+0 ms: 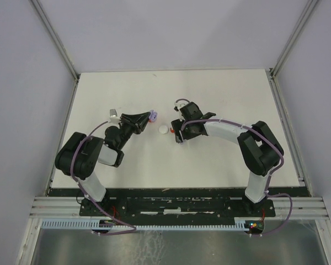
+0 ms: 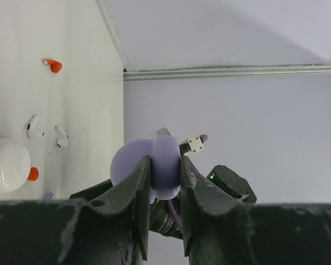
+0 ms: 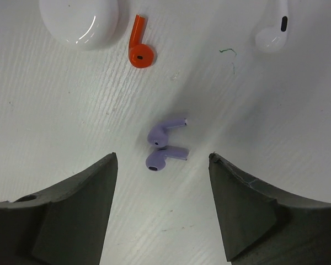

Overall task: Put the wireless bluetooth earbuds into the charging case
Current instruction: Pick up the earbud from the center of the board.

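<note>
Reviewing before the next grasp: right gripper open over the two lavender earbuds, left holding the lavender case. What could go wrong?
1. The two lavender earbuds lie touching; closing the right gripper may catch both or flick one away.
2. The left gripper pinches the rounded lavender case by its edges; it could slip or twist during insertion.
3. The orange earbud and white case sit close by and could get bumped.

Earbuds (image 3: 165, 144) on white table (image 3: 60, 121)

A white table (image 1: 209, 160) with a faint wood grain sits inside pale grey walls (image 1: 171, 33), metal rails (image 1: 52, 36) running along the corners.
</note>
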`<state>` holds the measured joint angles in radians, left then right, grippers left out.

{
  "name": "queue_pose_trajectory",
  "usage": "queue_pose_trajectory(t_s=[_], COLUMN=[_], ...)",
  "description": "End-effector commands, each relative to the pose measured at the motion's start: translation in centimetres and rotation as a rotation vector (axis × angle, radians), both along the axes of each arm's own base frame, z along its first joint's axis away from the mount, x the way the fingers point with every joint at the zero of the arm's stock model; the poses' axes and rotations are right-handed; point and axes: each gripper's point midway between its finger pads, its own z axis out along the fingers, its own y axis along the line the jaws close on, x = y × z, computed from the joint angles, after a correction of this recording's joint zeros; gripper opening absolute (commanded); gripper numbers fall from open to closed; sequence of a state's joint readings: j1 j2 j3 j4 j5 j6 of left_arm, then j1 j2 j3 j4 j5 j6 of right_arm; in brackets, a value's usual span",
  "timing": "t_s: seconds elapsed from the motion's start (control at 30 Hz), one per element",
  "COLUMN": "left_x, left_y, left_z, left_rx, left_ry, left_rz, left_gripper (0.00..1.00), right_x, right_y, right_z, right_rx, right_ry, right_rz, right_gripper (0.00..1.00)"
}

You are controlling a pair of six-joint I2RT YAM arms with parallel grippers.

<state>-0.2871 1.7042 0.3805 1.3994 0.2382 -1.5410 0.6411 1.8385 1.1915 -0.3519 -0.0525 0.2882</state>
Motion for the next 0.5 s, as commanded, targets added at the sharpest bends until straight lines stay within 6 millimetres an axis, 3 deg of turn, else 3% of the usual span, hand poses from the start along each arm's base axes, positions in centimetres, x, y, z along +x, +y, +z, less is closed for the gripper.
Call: queue_pose_trajectory(t_s=[0.0, 0.47], left_x=[0.0, 0.1], left_y=[0.1, 0.6], left_z=[1.1, 0.9], left_rx=[-0.013, -0.02], left_ry=[-0.064, -0.059], left_rz=[-0.011, -0.002], left_gripper=[0.09, 0.08], right_x=[1.3, 1.1], right_y=[1.7, 3.2], right_z=[0.9, -0.3], right_rx=[0.065, 0.1], right_ry=[-0.026, 0.01], right_rz=[0.006, 0.033], right_gripper=[0.75, 0.75])
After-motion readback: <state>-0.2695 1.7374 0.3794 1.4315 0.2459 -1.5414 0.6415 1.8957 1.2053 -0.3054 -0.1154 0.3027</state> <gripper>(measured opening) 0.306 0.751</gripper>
